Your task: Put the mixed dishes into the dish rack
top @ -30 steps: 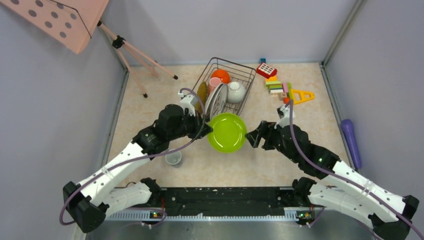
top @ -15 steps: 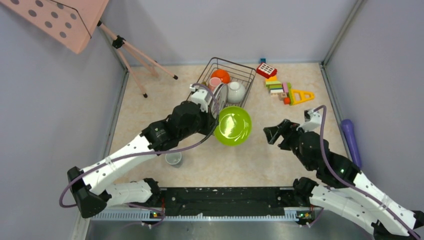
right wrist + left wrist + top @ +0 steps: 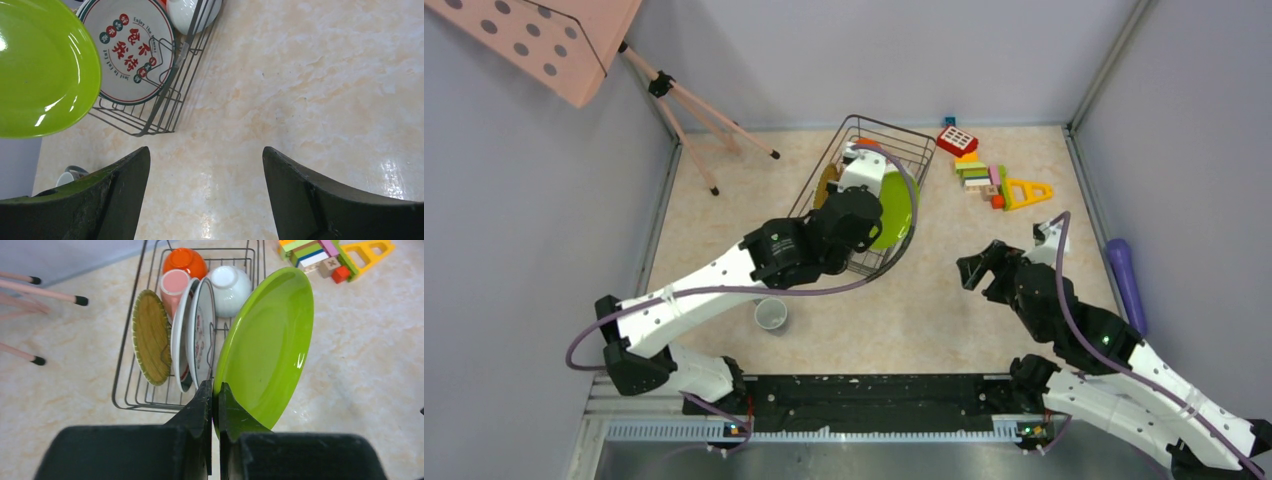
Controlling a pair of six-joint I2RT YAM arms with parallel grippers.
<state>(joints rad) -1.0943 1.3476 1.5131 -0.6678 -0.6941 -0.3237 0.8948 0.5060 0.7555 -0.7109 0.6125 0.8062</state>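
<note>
My left hand is clamped on the rim of the green plate, probably stiff and slippery, tilted over the rack.

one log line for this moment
left gripper: shut on lime-green plate | plate: on edge at dish rack | right gripper: open, empty | whitish cup: outside rack

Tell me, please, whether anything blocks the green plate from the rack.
Nothing visible does: the left gripper holds the green plate on edge over the rack, right of the white plate.
</note>
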